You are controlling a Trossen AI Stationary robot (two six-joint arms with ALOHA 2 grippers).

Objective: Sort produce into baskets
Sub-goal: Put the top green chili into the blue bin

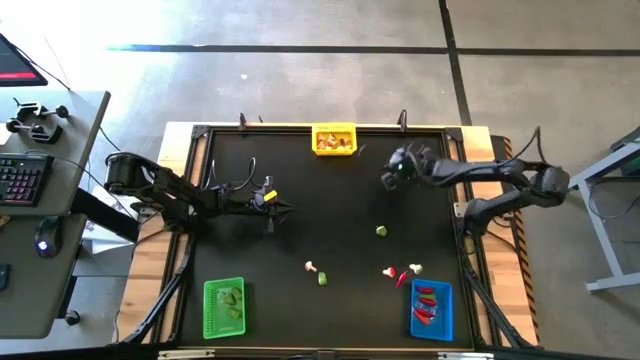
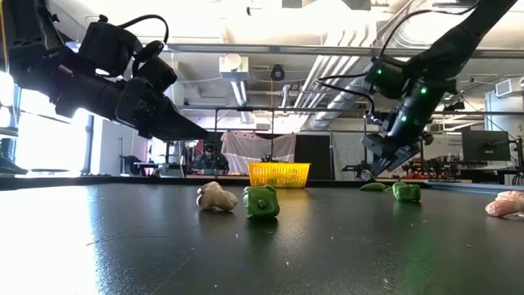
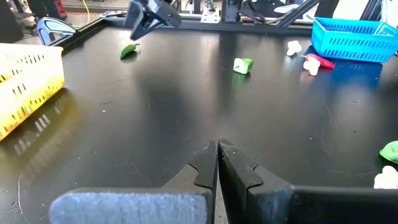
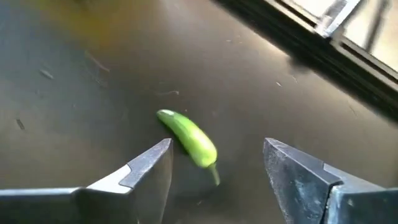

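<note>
I can read no labels or writing anywhere. My right tool (image 4: 214, 171) hangs spread wide and empty over the black table (image 1: 300, 190), a green pepper (image 4: 188, 138) lying on the surface between its fingers, untouched. That arm reaches in toward the yellow basket (image 1: 334, 139). My left tool (image 3: 217, 163) is pinched closed, empty, arm stretched level, farther from that basket.

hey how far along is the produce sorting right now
Partly done: yellow basket, green basket and blue basket each hold pieces. Right gripper, jaws open, hovers at a green pepper; left gripper is shut, empty. Several loose pieces remain.
</note>
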